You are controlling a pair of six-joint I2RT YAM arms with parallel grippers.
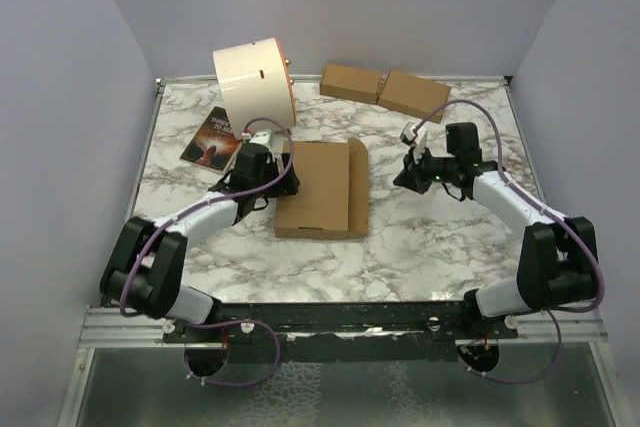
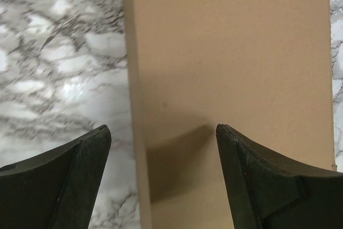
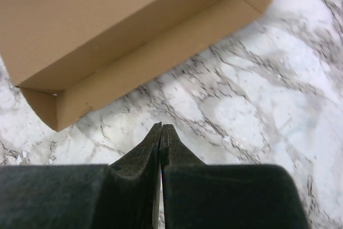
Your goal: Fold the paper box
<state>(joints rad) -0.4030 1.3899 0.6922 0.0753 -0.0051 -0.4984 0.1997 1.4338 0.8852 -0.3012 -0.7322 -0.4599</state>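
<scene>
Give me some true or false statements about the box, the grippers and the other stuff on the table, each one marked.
The right gripper is shut and empty. True.
The left gripper is clamped on the paper box. False: its jaws stand open, astride the box's edge.
Two small brown boxes lie at the far edge of the table. True.
The cream drum sits on the paper box. False: it sits on the table beyond it.

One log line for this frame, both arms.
box: on table | left pincer: open, astride box edge | right pincer: shut, empty, clear of box
</scene>
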